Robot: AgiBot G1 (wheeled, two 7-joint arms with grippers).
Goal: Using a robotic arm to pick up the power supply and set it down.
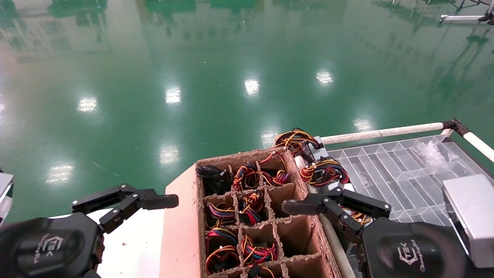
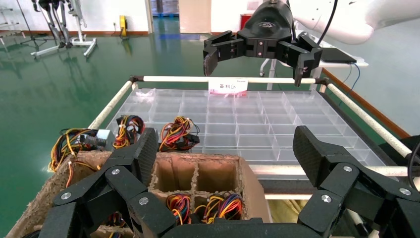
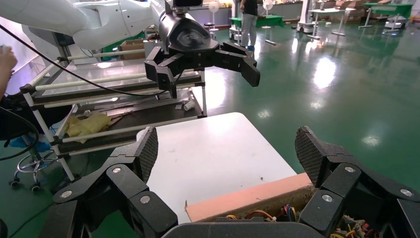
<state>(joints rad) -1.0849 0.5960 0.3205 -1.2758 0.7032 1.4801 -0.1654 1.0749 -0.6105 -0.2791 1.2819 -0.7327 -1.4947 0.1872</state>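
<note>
Right gripper [image 1: 308, 204] jaws wide and empty above the cardboard divider box [image 1: 305, 235] right edge, left gripper [image 1: 148, 200] jaws wide and empty over the white tabletop [image 1: 135, 239], power supply [image 1: 322, 172] with coloured wires just beyond the right gripper, beside the clear tray [image 1: 401, 173].

Both arms end in rounded glossy black wrists printed with a white logo. The left gripper [image 1: 125, 202] and right gripper [image 1: 334, 204] have slim black linked fingers joined by silver screws, with ribbed pads [image 2: 147, 151]. A white upper arm trails black cables.

Divider box [image 1: 305, 247] left of tray [image 1: 401, 173]; power supplies [image 1: 322, 172] btwn, seemingly.
</note>
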